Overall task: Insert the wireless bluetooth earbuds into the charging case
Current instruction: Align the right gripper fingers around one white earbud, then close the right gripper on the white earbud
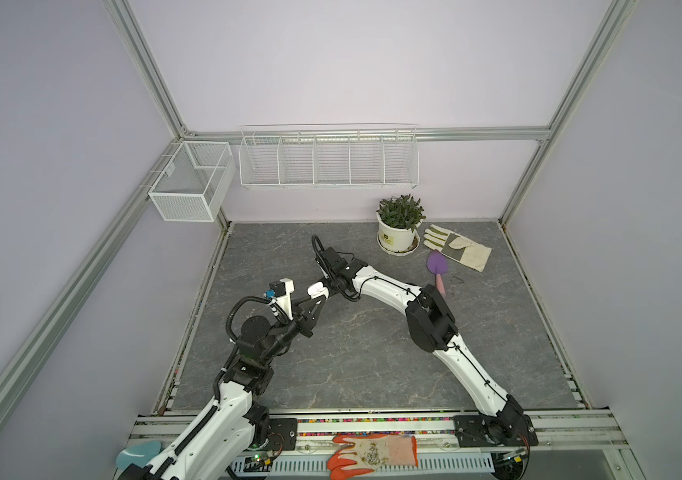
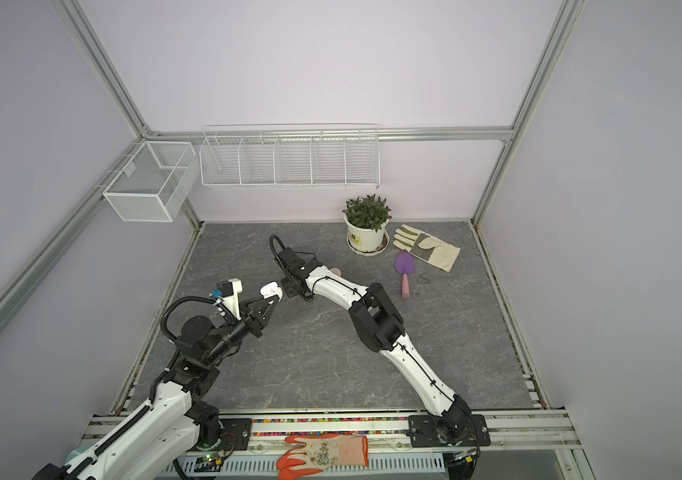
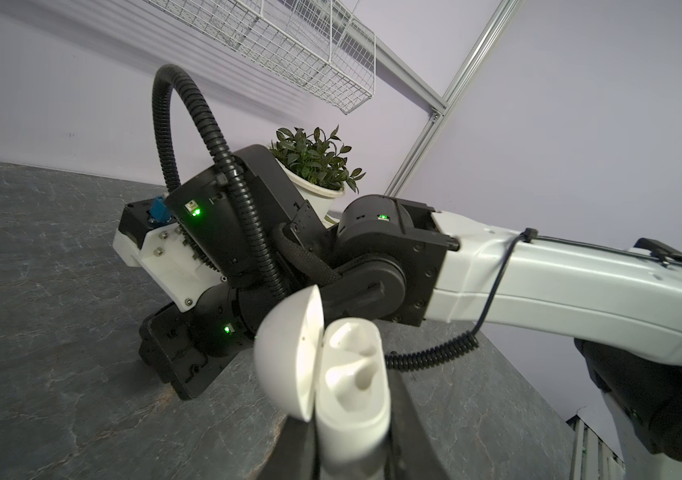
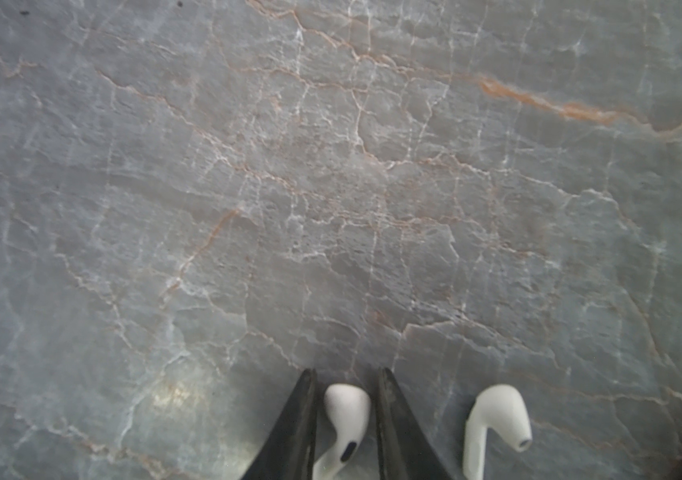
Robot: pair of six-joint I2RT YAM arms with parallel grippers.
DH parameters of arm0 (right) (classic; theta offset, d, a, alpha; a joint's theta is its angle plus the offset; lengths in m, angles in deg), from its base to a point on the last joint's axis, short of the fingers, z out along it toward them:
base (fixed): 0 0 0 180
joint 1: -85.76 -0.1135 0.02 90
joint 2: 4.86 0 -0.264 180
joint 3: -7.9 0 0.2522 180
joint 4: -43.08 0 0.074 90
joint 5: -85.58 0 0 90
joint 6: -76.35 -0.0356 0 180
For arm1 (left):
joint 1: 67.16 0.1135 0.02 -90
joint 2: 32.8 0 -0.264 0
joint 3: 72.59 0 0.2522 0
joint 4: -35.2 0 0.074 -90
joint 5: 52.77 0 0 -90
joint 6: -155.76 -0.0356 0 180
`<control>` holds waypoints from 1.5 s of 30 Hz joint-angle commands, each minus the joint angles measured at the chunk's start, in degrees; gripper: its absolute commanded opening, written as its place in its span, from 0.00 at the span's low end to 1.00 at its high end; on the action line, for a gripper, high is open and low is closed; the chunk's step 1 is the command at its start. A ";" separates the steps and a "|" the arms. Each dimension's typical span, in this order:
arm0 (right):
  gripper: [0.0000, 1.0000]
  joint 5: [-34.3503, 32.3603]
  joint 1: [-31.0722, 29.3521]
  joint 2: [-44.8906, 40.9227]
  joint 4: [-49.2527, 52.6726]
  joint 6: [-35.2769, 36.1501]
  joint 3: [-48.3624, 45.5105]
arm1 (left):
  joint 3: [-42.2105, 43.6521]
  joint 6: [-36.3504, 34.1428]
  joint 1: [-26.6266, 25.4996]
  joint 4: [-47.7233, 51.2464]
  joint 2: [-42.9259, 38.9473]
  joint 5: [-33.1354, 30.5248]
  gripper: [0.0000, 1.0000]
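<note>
My left gripper (image 3: 352, 419) is shut on a white charging case (image 3: 347, 374) and holds it above the table. The case's lid hangs open beside two empty sockets. Both top views show the case (image 1: 317, 289) (image 2: 269, 289) at the tip of the left arm. My right gripper (image 4: 347, 372) points down at the table, just right of the case. Its black fingers (image 4: 302, 415) stand on both sides of a white earbud (image 4: 347, 411) lying on the stone. A second white earbud (image 4: 497, 419) lies loose beside the gripper. The right wrist (image 1: 337, 270) hides both earbuds in the top views.
At the back right are a potted plant (image 1: 397, 237), a cream glove (image 1: 457, 247) and a purple trowel (image 1: 438, 268). A pinkish round thing (image 2: 335, 271) peeks out behind the right wrist. Wire baskets (image 1: 329, 160) hang on the back wall. An orange glove (image 1: 372, 455) lies on the front rail.
</note>
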 commanded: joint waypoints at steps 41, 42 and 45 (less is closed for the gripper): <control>0.23 3.28 -5.43 -30.25 -4.09 5.03 -46.33 | 3.12 1.95 0.23 0.92 -4.99 4.81 0.00; 0.24 3.03 -5.53 -30.14 -3.88 5.24 -46.36 | 3.12 2.02 0.15 0.82 -4.87 4.84 0.00; 0.29 2.39 -5.57 -30.16 -3.05 5.03 -46.17 | 3.12 2.19 0.15 0.40 -4.26 4.76 0.00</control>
